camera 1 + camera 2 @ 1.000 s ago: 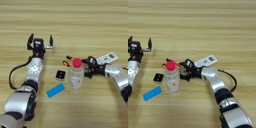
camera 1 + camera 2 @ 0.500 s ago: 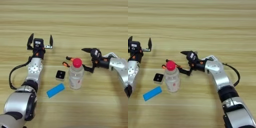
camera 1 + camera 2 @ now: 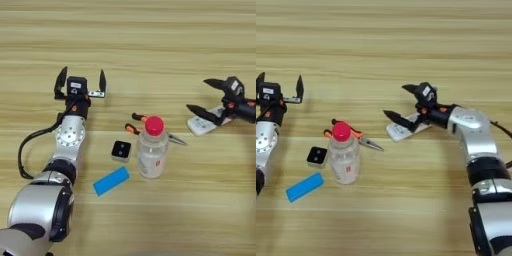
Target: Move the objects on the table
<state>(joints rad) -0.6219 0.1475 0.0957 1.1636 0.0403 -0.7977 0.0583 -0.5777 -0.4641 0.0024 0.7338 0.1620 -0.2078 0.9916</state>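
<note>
A clear plastic bottle (image 3: 151, 152) with a red cap stands upright near the middle of the table (image 3: 150, 40). Behind it lie the pliers (image 3: 363, 141), orange handles to the left and metal nose pointing right. The white remote (image 3: 402, 130) lies to the right of them. My right gripper (image 3: 397, 101) is open wide over the remote's left end, its lower finger close above it and nothing held. My left gripper (image 3: 81, 81) stands open at the left, fingers pointing away, apart from all the objects.
A small black square block (image 3: 121, 151) lies just left of the bottle. A flat blue rectangular piece (image 3: 111, 181) lies nearer me, left of the bottle. A black cable loops beside my left forearm (image 3: 22, 155).
My right gripper has drawn away from the pliers beside the bottle, swung right and opened wide over the remote. The left arm, bottle and pliers have stayed put.
</note>
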